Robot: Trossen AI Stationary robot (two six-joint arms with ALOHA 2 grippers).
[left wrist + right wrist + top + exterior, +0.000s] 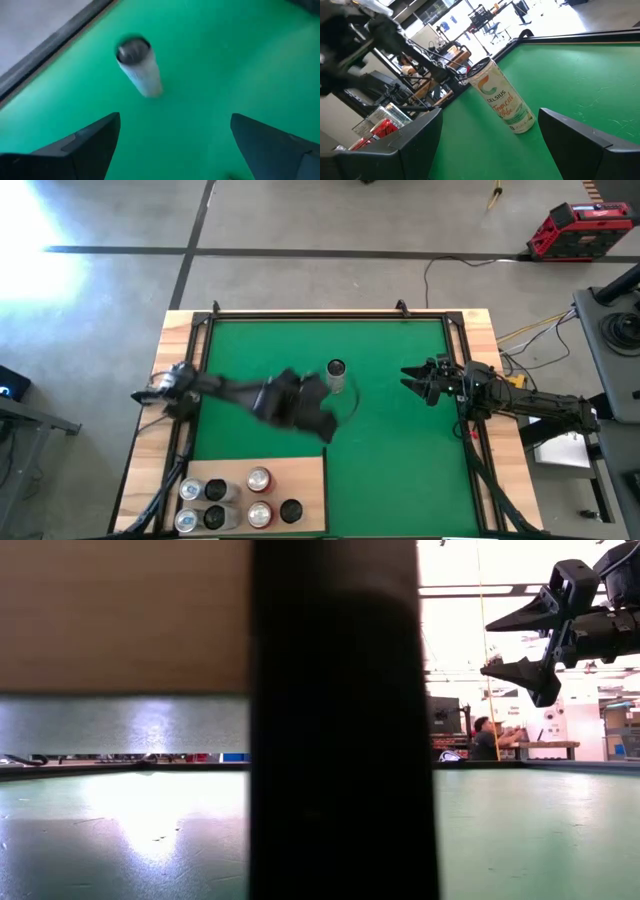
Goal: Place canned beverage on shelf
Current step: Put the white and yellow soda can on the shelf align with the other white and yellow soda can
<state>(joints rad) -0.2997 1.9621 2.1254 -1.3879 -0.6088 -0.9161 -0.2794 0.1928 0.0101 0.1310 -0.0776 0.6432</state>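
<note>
High view: my left hand (330, 405) is spread, empty, just beside the upright can (336, 376) mid-tabletop (400, 460). Shelf (305, 480) holds seven cans at the near-left corner. Right hand (412, 379) is spread, waiting near the right edge.

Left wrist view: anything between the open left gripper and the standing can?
No. In the left wrist view only bare green mat lies between the left gripper and the upright can.

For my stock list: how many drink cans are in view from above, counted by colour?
Silvery or white cylindrical metal cans: 3
Black cylindrical metal cans: 3
Red cylindrical metal cans: 2
Total: 8
</note>
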